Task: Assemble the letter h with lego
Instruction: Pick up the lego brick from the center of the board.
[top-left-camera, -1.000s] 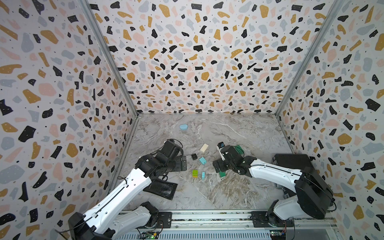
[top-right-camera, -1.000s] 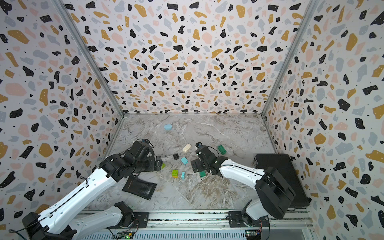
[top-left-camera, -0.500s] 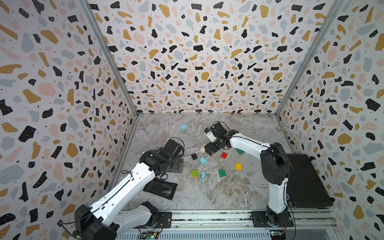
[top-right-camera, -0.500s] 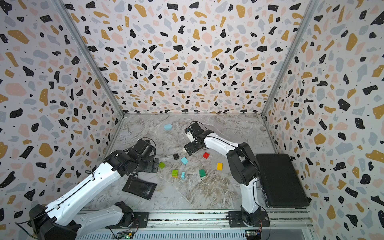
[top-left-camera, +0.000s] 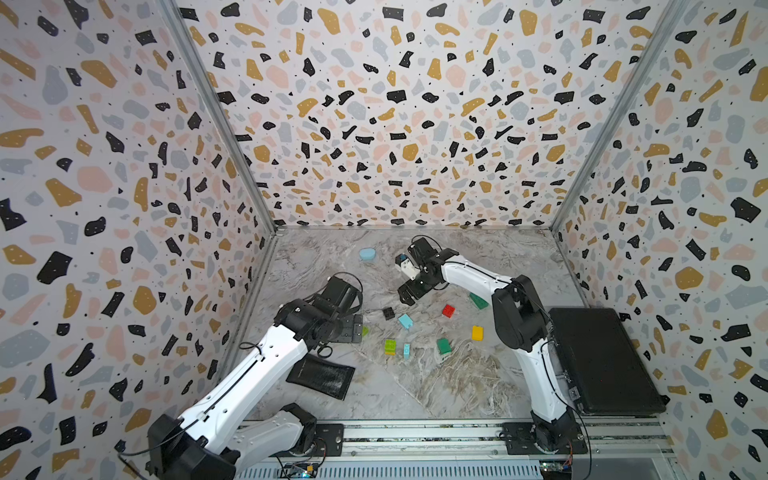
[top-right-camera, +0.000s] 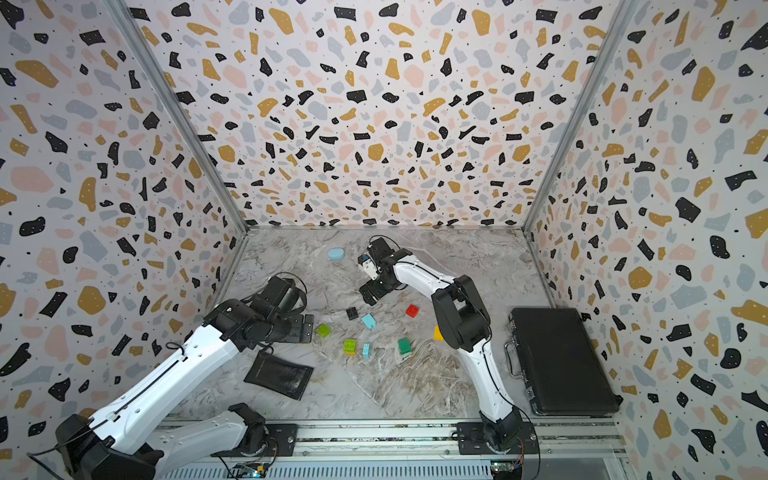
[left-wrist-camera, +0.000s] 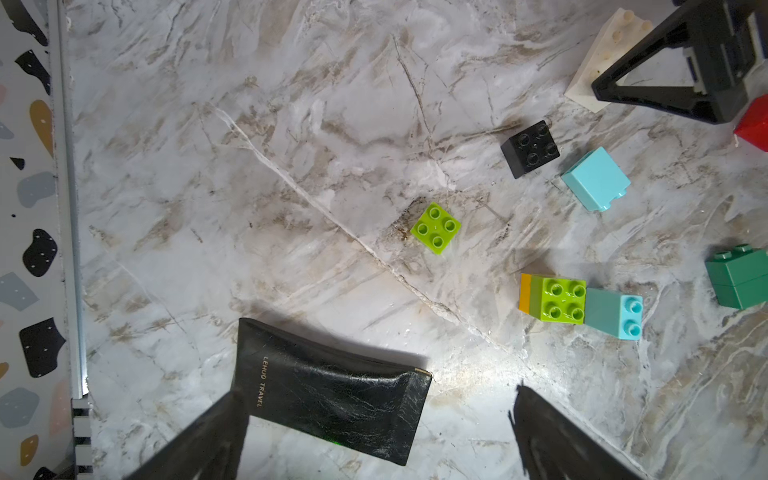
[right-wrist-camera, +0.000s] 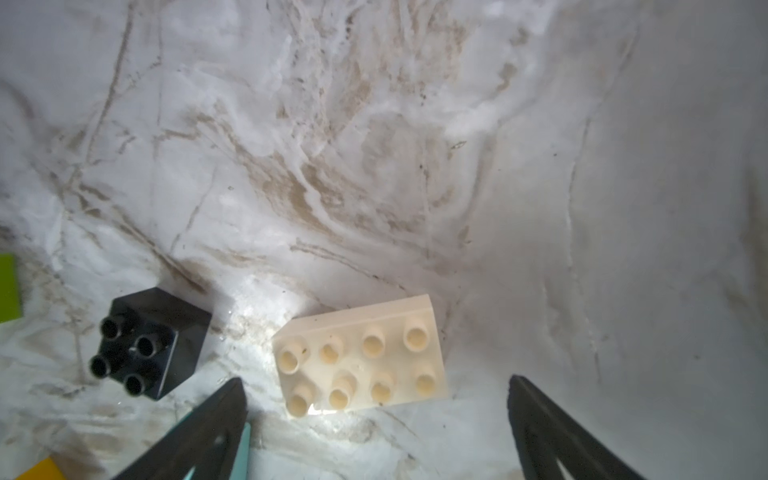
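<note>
Lego, loose on the marble floor (top-left-camera: 436, 386): 1 white 8-stud brick (right-wrist-camera: 361, 353) under the right gripper (right-wrist-camera: 376, 380), claw spread wide and holding nothing; 1 black 4-stud brick (right-wrist-camera: 149, 345) just beside it. Lime brick (left-wrist-camera: 435, 227), light-blue brick (left-wrist-camera: 596, 178), red brick (top-left-camera: 448, 310) and yellow brick (top-left-camera: 477, 333) lie scattered mid-floor. Left gripper (left-wrist-camera: 378, 395): claw wide, empty, above the black pouch (left-wrist-camera: 332, 399).

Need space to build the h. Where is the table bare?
Widest bare patch: near table edge, between black pouch and black case. Also bare: back right corner, beyond the red brick. Crowded: the middle, around the black brick.
</note>
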